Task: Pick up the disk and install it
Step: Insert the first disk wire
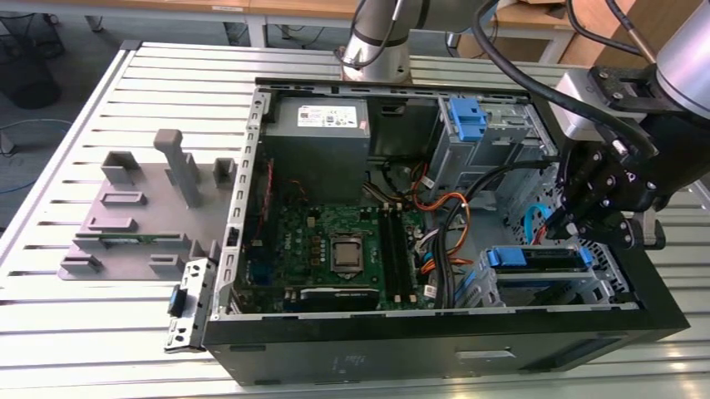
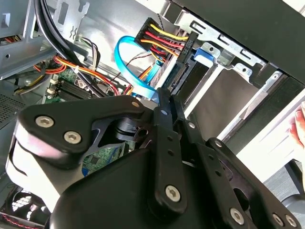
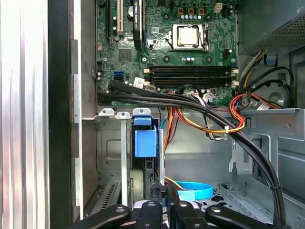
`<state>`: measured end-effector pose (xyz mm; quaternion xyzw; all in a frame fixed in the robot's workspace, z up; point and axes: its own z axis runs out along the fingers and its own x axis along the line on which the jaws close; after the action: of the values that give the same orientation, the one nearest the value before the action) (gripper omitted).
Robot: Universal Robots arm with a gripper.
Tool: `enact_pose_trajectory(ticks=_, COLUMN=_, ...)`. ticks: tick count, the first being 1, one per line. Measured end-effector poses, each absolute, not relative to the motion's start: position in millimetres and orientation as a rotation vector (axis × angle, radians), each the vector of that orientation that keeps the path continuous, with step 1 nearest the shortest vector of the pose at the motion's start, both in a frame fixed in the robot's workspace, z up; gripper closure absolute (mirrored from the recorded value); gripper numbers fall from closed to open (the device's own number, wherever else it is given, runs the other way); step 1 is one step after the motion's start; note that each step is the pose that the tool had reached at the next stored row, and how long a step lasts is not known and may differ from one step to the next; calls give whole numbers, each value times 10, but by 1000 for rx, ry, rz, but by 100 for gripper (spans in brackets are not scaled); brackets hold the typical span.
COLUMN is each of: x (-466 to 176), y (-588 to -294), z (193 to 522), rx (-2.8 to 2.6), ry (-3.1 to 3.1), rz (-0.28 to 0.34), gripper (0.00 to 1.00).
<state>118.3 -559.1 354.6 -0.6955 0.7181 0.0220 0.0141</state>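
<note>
**Disk in the lower bay, gripper right beside it**

We see the open computer case [image 1: 444,332] lying on the slatted metal counter [image 1: 111,332]. In the exterior view the disk [image 1: 537,259], with its blue carrier edge showing, sits in the drive cage [image 1: 599,287] at the case corner on the exterior view's right, near the front edge. The gripper [image 1: 594,226] hangs just above and beside that cage, over the case's right wall.

In the first wrist view the blue carrier tab [image 3: 145,142] stands on edge in the bay slot, with the gripper [image 3: 164,200] fingers drawn close together directly in line with it. We see nothing held between them. Whether the tips touch the carrier, we cannot tell.

In the second wrist view the fingertips [image 2: 164,102] sit next to the power connector with red, yellow and black wires [image 2: 162,40] and a blue data cable [image 2: 131,67], which loops beside the bay.

Elsewhere in the case: motherboard [image 1: 332,249] with bare CPU in its socket, grey power supply [image 1: 316,137] in the far corner, second blue bracket [image 1: 470,120] in the upper cage. A grey fixture [image 1: 145,216] sits on the counter on the exterior view's left.
</note>
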Motion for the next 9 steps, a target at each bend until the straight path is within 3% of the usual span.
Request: enact_pose_trajectory(ticks=9, x=1168, y=-5604, z=3518, rx=-2162, ry=2230, rz=55, gripper=84)
